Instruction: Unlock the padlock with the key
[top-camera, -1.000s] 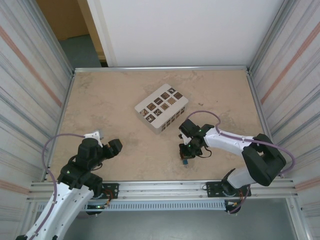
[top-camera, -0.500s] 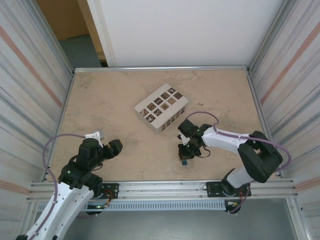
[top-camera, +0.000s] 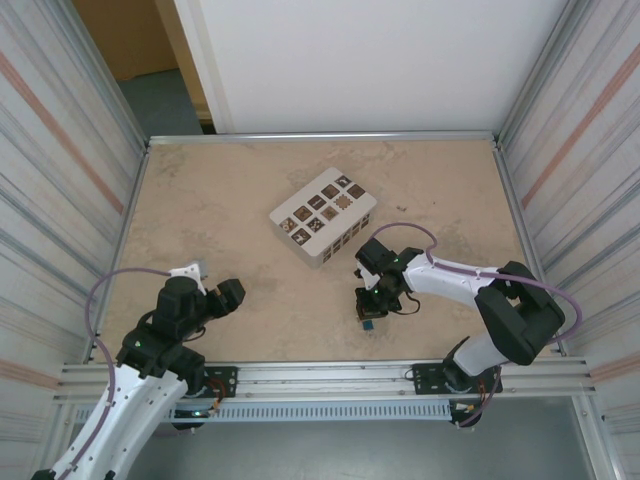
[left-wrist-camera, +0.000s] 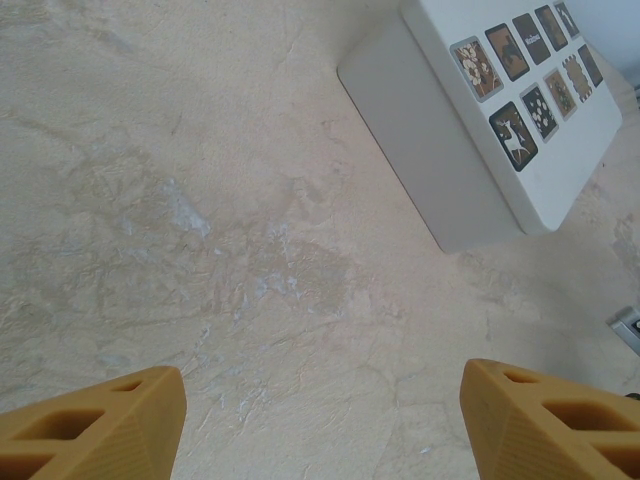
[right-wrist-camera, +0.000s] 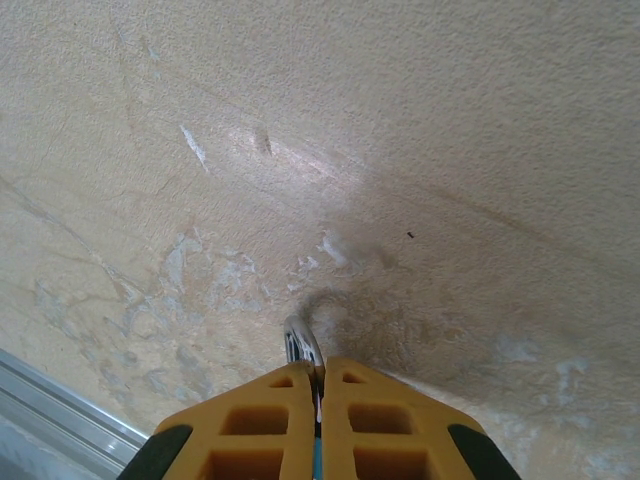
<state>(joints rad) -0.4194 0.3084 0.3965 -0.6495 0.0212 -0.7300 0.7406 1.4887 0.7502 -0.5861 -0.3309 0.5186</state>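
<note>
Tiles (left-wrist-camera: 516, 135) on box (left-wrist-camera: 430, 150) unreadable; left gripper (left-wrist-camera: 322, 405) spread; right gripper (right-wrist-camera: 320, 378) clenched on metal piece (right-wrist-camera: 302, 345).

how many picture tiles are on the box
10 tiles: two rows of five, side by side, running the length of the top face of the box. None seem hidden in the top view.

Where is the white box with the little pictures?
Top view: the white box sits mid-table, just beyond and left of the right tool.
</note>
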